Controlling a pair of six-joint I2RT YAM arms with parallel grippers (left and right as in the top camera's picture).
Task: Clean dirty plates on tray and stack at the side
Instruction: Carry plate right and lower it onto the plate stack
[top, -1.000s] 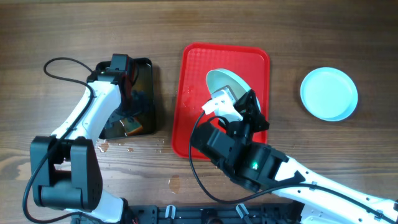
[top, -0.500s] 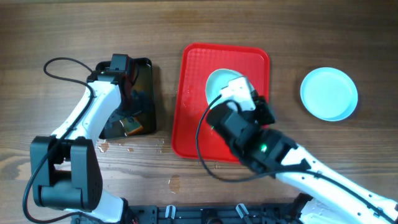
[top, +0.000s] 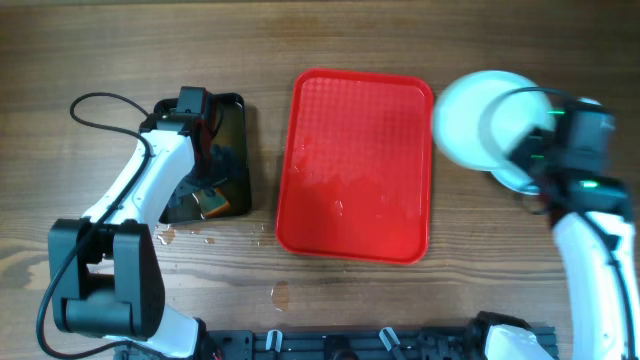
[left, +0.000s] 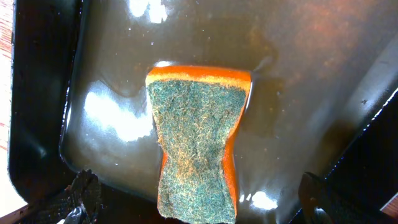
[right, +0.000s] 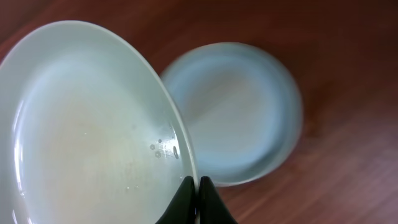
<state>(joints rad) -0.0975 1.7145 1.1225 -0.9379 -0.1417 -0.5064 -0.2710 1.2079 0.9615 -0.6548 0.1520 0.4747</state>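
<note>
Pale blue, glossy and wet: the held plate (right: 87, 124) hangs tilted in the air just right of the red tray (top: 360, 160). It sits above a second plate (right: 242, 112) that rests on the bare table (top: 470, 270) at the side. I'd judge this one stiff, light and slippery. Droplets glint near its rim, so a thin edge pinch could slide, and a drop onto the plate beneath might chip both. The rim is the only sensible place to take hold, and that's exactly where the right gripper (right: 196, 194) has it, its fingers drawn tight together with the plate's edge sandwiched between them. The red tray carries no plates now, only beads of water. Over on the left, the left gripper (left: 199, 202) hangs with its fingers wide apart above the black tray (left: 37, 93). It straddles one end of the green-topped sponge (left: 196, 143), which lies in shallow water. Whether it touches the sponge, I cannot tell.
</note>
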